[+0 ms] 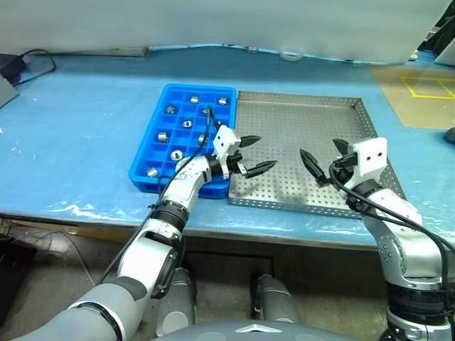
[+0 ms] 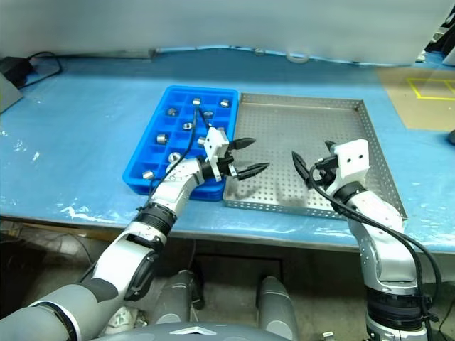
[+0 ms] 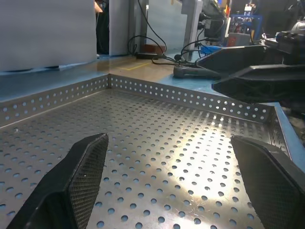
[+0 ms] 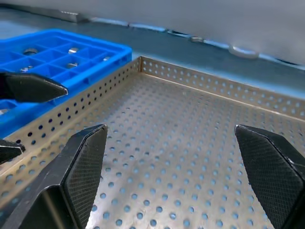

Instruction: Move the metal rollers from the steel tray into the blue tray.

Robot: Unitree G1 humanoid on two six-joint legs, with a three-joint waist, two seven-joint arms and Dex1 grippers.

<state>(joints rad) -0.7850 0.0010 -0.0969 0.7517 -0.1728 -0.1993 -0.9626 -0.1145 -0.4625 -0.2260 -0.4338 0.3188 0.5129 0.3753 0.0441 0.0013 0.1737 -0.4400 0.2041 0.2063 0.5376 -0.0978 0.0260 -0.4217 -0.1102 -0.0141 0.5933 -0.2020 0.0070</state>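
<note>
Perforated steel lies under both our arms. Nearest us, over the steel tray point(image 1: 306, 142) by its near rim, the left end effector point(image 1: 253, 154) points toward the right end effector point(image 1: 323, 162); both stand fully spread, and neither has hold of anything.

The tray floor reads bare in the head views and in both wrist views; we see no roller on it.

Metal rollers point(image 1: 161, 136) sit beyond and to the left of the left end effector, in the blue tray point(image 1: 146, 158), which lies flush against the steel tray's left rim. They are scattered one to a compartment, from the near-left corner up to the far row. Most lie on their sides, so there is a long axis to line up with.

Our judgement: the transfer looks finished or nearly so. The left arm is the nearer one to the blue tray; the right is well apart from it, across the steel tray.
</note>
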